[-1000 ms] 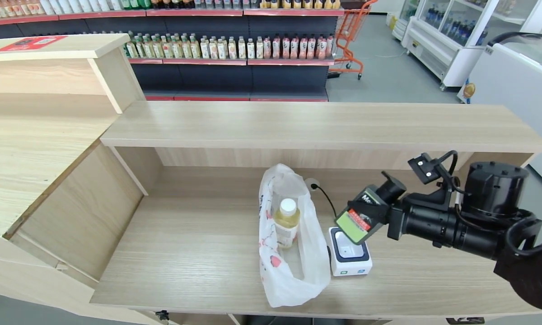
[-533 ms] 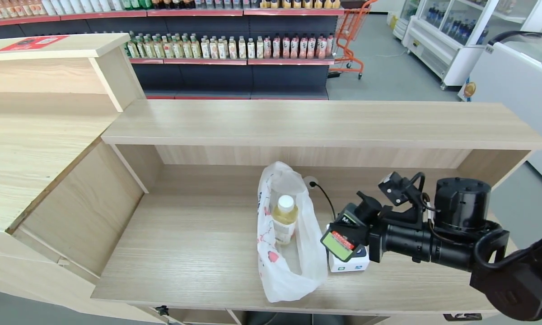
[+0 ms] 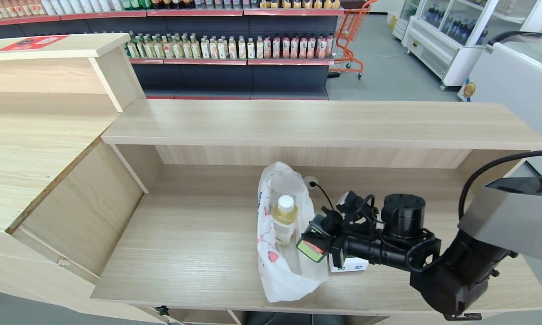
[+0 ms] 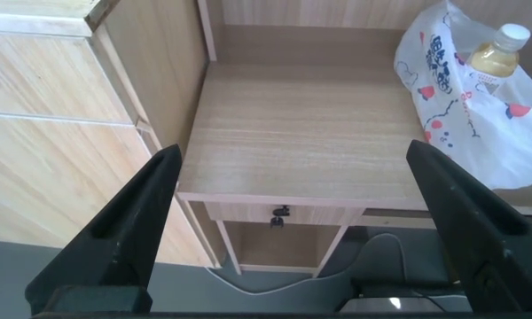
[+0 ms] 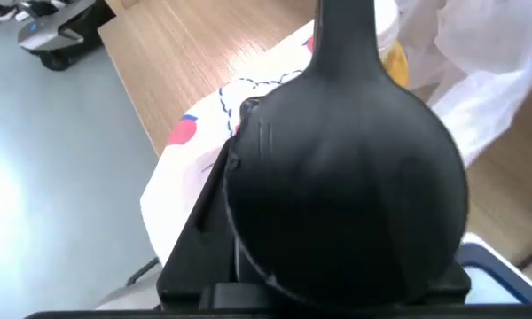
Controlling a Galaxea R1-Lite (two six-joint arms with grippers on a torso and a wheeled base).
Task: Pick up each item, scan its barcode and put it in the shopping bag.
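Head view. Right gripper (image 3: 320,234) clamped on small box (image 3: 313,249), green face and red label outward, held at the mouth of shopping bag (image 3: 271,271), just beside barcode scanner (image 3: 353,265) on counter (image 3: 185,253). Drink bottle (image 3: 284,217) upright inside bag. Box judged light and stiff, but thin-walled and crushable: best held lightly across the flat faces. Bag film soft, with a mouth liable to collapse.

Left wrist view. Left gripper (image 4: 293,152) spread wide and holding nothing, off the counter's near edge, well apart from bag.

Right wrist view. Printed bag film and bottle beyond a dark rounded body; grip not legible here.
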